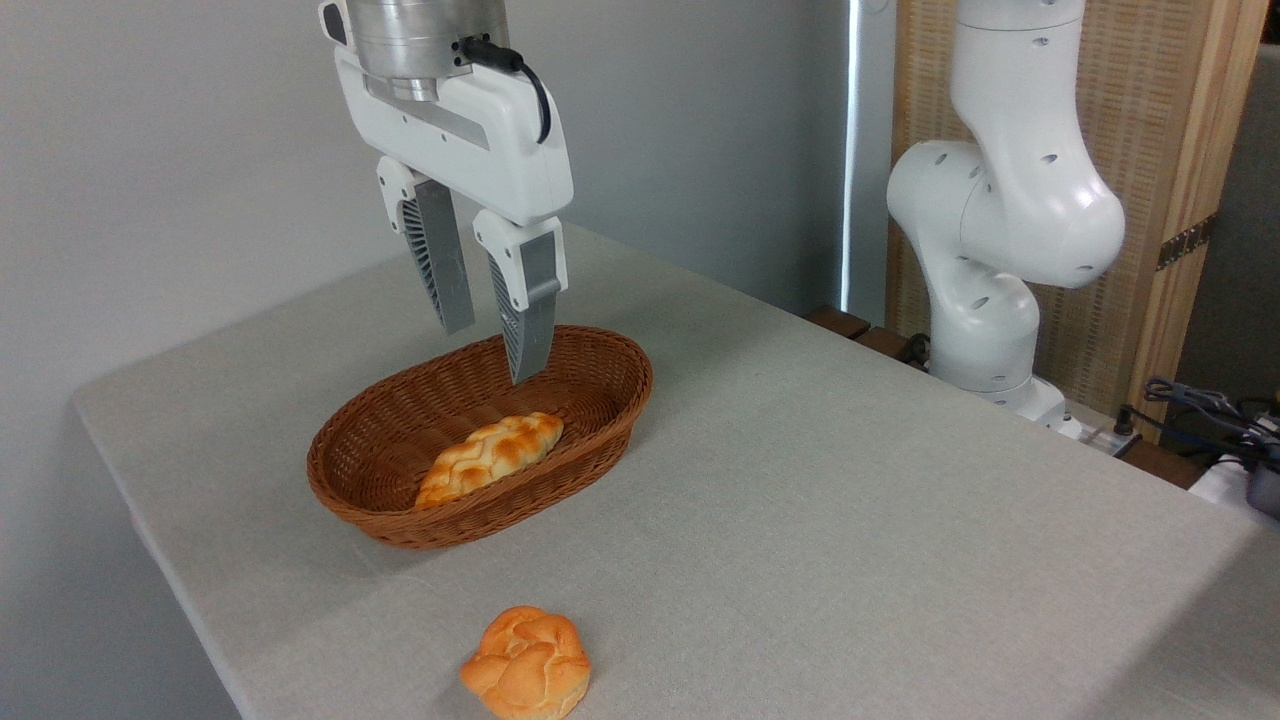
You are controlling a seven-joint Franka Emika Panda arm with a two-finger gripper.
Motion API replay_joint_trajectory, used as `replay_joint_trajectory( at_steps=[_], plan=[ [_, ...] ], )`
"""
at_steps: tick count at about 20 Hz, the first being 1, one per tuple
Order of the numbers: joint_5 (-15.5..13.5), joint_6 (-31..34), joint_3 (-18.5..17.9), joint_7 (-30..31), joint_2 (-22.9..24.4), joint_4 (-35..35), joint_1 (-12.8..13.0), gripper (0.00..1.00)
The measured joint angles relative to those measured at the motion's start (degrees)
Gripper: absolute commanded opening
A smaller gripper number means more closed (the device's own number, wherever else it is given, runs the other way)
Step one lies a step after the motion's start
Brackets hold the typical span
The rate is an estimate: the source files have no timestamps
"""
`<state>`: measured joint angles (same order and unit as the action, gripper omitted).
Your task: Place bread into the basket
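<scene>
- Bun (526, 677) at 6 o'clock on the table (850, 520), near the front edge, well apart from the basket (400, 520).
- Bread (490, 456) lies inside the basket, toward its near wall.
- Gripper (489, 345) hangs above at 12 o'clock, fingers apart and empty.
- Risk: any dip could catch the far rim and drag the basket.

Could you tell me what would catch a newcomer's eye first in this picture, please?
First, the big white two-finger gripper, open and empty, hanging from the top of the frame over the oval brown woven wicker basket at the table's left-centre. Next, the long braided golden-brown loaf lying inside that basket. Last, the small round knotted orange bun alone on the grey tablecloth near the front edge.
</scene>
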<state>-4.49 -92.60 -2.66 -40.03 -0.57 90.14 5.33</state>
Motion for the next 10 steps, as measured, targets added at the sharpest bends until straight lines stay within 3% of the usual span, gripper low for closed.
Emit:
replay_joint_trajectory(
  at_steps=[10],
  plan=[
    [0.1,0.9,0.1,0.0,-0.6,-0.5,0.4,1.0]
  ],
)
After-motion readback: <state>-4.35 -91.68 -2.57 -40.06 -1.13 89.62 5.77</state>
